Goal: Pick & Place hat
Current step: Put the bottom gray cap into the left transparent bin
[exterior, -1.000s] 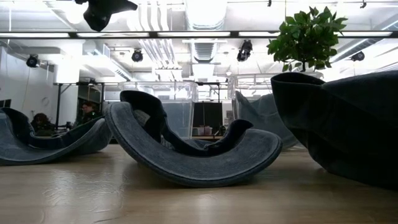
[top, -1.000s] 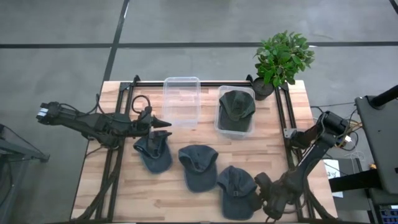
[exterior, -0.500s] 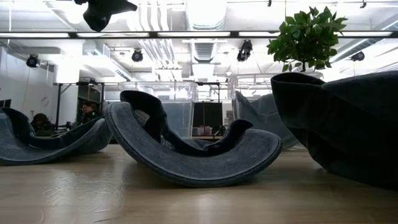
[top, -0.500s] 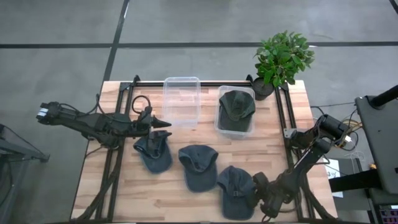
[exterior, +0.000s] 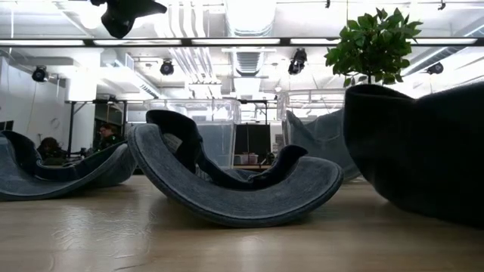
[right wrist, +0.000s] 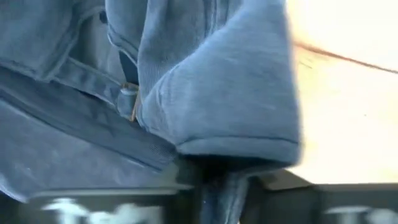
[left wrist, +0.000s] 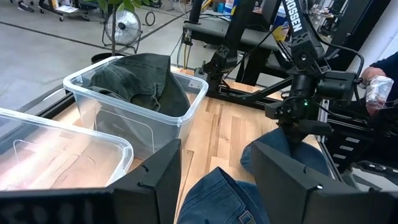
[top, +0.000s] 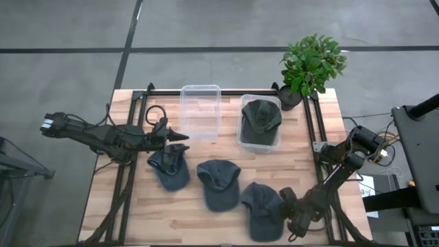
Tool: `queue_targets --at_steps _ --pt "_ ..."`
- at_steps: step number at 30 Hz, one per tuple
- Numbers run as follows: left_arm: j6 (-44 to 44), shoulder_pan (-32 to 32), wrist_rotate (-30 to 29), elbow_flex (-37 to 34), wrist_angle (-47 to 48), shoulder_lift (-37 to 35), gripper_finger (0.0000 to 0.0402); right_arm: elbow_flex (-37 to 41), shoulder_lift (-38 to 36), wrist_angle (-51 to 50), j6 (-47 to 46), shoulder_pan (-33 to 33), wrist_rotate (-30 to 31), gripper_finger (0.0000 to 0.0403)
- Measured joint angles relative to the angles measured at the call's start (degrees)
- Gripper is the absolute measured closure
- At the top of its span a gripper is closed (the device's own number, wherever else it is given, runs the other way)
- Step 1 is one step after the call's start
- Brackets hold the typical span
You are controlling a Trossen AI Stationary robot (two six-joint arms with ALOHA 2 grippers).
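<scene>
Three blue denim hats lie on the wooden table: a left one [top: 169, 167], a middle one [top: 218, 184] and a right one [top: 259, 208], crown side down in the low view. A dark green hat [top: 261, 118] sits in the right clear bin [top: 241, 140]. My right gripper [top: 283, 212] is low at the right hat's right edge, shut on its cloth [right wrist: 221, 146]. My left gripper [left wrist: 214, 186] hovers open well above the left hat's far end [left wrist: 217, 196], touching nothing. My right gripper pinches a fold of the right hat's rim [right wrist: 224, 163] between its two fingers, beside the back strap and its buckle [right wrist: 129, 99]. The fingers come steeply down from the table's right side. The hat rests on the table.
An empty clear bin [top: 199, 110] stands left of the filled one at the table's far side. A potted plant [top: 310, 65] is at the far right corner. Black frame rails [top: 312, 130] run along both sides. Bare wood lies along the near left edge.
My right gripper has moved toward the table's left edge onto the right hat's edge and has shut on its cloth. That hat's near rim has drawn in slightly toward the gripper in the low view. The other hats have stayed put.
</scene>
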State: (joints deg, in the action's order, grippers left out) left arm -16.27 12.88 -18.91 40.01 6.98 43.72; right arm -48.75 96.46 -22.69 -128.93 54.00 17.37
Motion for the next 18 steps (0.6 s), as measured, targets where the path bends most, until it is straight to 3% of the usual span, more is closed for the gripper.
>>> queue_targets --at_steps 2,11,14,18 --pt "-0.01 0.0 -0.01 0.0 0.0 0.0 0.0216 -0.11 -0.1 -0.04 0.18 -0.07 0.25 0.0382" --pt "-0.02 0.04 -0.01 0.0 -0.02 0.0 0.0216 -0.63 -4.09 -0.75 0.88 0.54 1.34 0.039" --pt "-0.17 0.04 -0.03 0.0 -0.02 0.0 0.0216 -0.63 -7.77 -0.82 3.01 1.42 6.69 0.0391" --pt "-0.2 0.04 -0.03 0.0 0.09 0.0 0.0216 -0.66 -13.25 -0.49 9.77 3.39 21.37 0.0391"
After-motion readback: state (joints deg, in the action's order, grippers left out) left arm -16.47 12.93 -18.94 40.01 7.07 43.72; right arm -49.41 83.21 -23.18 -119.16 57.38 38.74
